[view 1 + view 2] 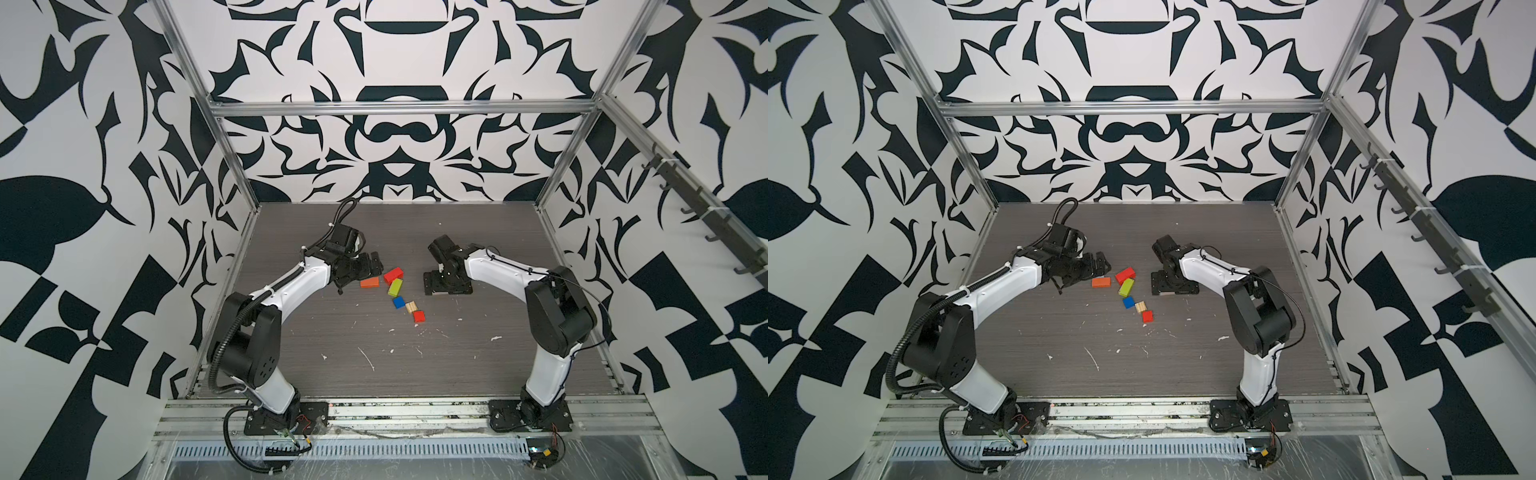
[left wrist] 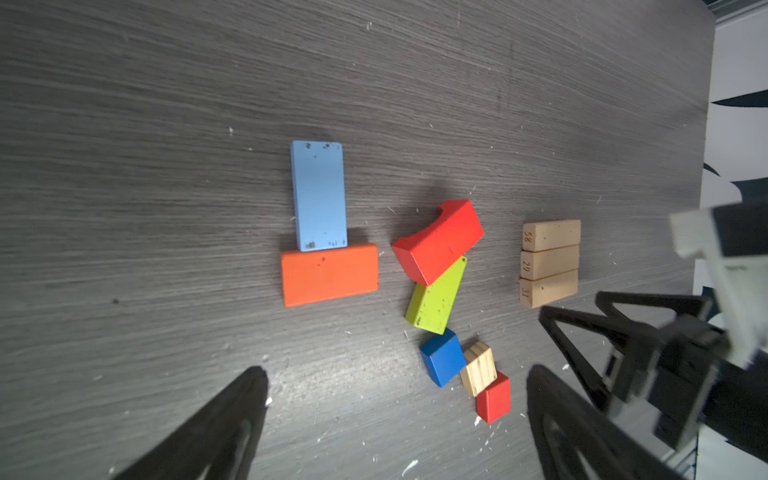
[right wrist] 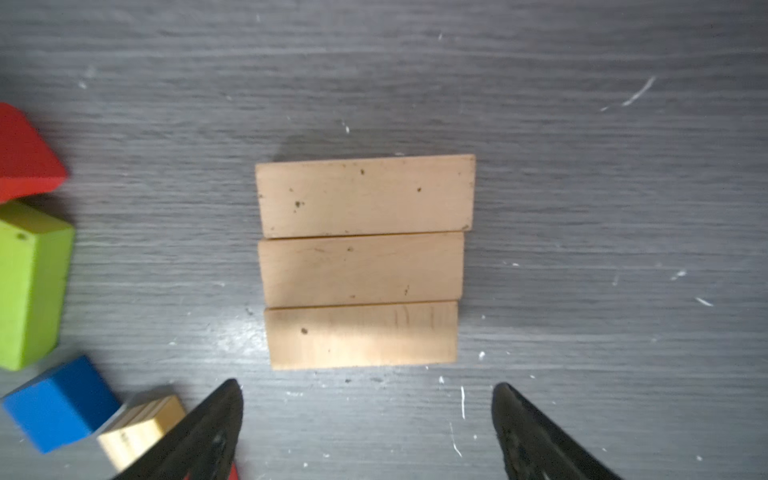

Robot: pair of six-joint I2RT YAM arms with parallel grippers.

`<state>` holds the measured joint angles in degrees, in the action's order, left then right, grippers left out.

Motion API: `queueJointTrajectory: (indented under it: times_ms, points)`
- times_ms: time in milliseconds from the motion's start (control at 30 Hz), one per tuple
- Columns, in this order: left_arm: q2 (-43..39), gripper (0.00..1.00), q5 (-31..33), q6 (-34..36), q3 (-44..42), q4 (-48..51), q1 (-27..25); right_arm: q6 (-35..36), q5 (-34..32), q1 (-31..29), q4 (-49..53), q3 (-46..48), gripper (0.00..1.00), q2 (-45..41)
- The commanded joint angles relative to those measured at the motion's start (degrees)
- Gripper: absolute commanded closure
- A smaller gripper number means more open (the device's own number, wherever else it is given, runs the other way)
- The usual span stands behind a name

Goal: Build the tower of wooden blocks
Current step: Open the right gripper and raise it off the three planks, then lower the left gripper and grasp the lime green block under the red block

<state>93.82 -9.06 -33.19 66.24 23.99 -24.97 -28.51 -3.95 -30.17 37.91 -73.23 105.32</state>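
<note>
A: Planks [image 3: 361, 262], three tan, touching flat, right of the loose blocks [image 1: 395, 287]. Wide tower base, I'd say.
B: Right gripper [image 3: 365, 388] above them, jaws spread, empty. Left gripper [image 2: 397, 374] spread too, by those blocks.

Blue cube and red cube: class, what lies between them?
A striped tan cube sits between the blue cube and red cube, clearest in the left wrist view.

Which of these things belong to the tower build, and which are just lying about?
Job: three tan planks, light blue plank, orange plank, red arch block, lime green block, blue cube, striped cube, red cube.
Lying about: white flecks on the table, hook rail.
</note>
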Motion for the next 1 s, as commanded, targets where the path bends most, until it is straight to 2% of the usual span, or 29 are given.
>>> queueJointTrajectory:
  times_ms: [0,267,500,633,733,800,967]
  points:
    - [2.11,0.01,-1.66,0.26,2.04,2.15,-0.33,0.09,-1.89,-0.22,1.37,1.07,0.03,-2.98]
    - [9.17,0.04,2.19,2.69,7.70,3.52,-6.96,2.53,-4.31,-0.13,0.64,2.04,0.03,-7.70]
    - [12.73,0.10,5.50,3.13,10.82,3.48,-10.30,1.78,-1.50,-0.10,-5.21,6.42,0.09,-12.82]
    - [14.85,0.13,4.66,3.14,11.79,3.60,-11.30,0.99,1.13,-0.15,-8.94,8.74,0.12,-15.53]
    - [16.16,0.14,4.57,3.20,12.40,3.30,-12.01,-0.09,1.52,-0.02,-10.44,9.95,0.18,-16.86]
    - [17.37,0.20,4.94,3.57,12.95,3.30,-12.29,-1.13,2.87,0.04,-11.81,10.99,0.20,-17.82]
    - [19.33,0.21,5.06,4.01,13.22,2.60,-12.29,-2.42,4.21,0.44,-13.49,12.89,0.22,-19.08]
